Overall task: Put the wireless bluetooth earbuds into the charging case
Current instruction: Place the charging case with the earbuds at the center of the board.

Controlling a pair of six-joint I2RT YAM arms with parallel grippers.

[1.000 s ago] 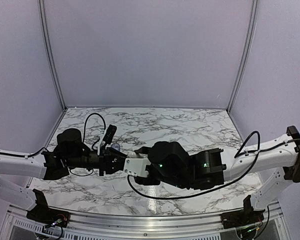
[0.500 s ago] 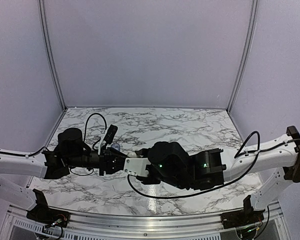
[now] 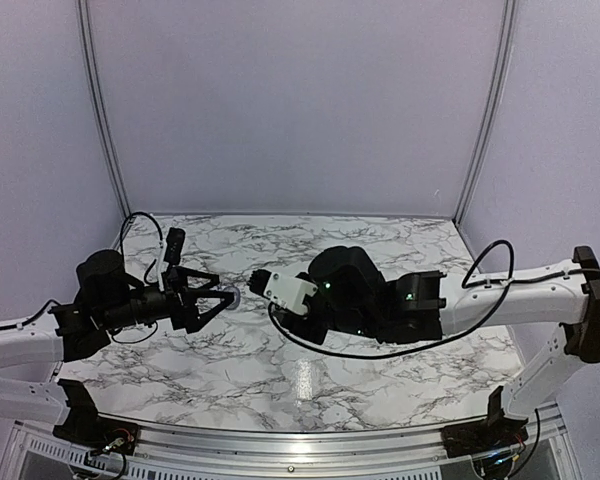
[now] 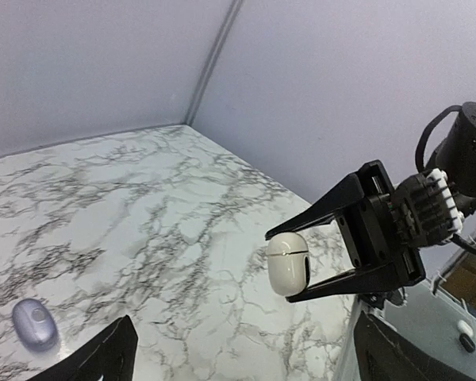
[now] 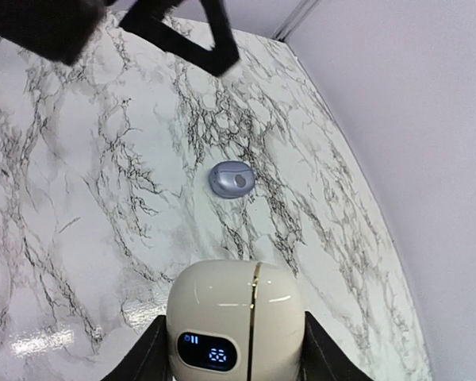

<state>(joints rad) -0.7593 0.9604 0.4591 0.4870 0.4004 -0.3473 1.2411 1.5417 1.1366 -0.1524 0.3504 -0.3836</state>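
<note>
The right hand [image 4: 279, 267] is clamped on the closed white charging case [image 5: 234, 317], held off the counter [image 4: 143, 206] near a lone greyish case-sized object. The left hand [image 3: 216, 298] gapes wide and empty above and beside that object.

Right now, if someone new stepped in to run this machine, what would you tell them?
Left gripper: open, empty.
Right gripper: shut on the charging case, held above the table; lid looks closed.
A greyish case-sized object lies on the table near the left gripper; no earbuds are in view.
Done: case is in hand.
Left: set the case down on the table and let go.
</note>
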